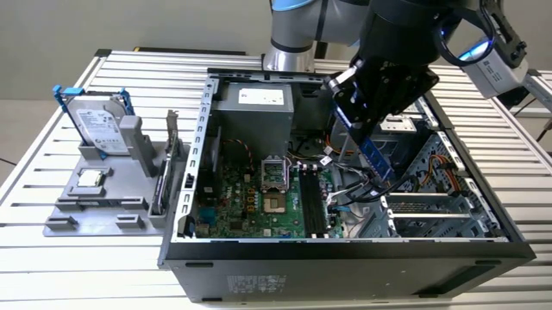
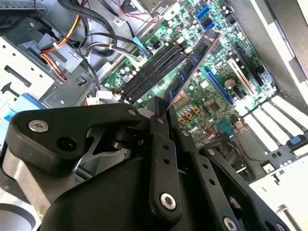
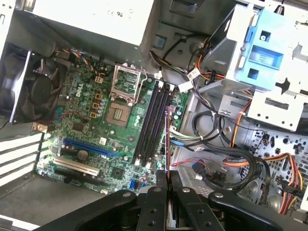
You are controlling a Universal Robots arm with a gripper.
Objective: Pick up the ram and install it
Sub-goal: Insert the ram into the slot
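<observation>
Black metal hand [image 1: 364, 132] clamped on thin flat blue ram [image 1: 378, 158]; stick tilted, near long black slots [image 1: 312, 203] on green motherboard [image 1: 250, 206].

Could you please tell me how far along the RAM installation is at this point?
Done: the pickup. The gripper is shut on the long, thin blue-green ram stick.
In hand: the stick hangs inside the open dark computer case, above the green motherboard.
Left: seating it. The long black memory slots are empty in both wrist views, and the stick is not in any of them.
</observation>
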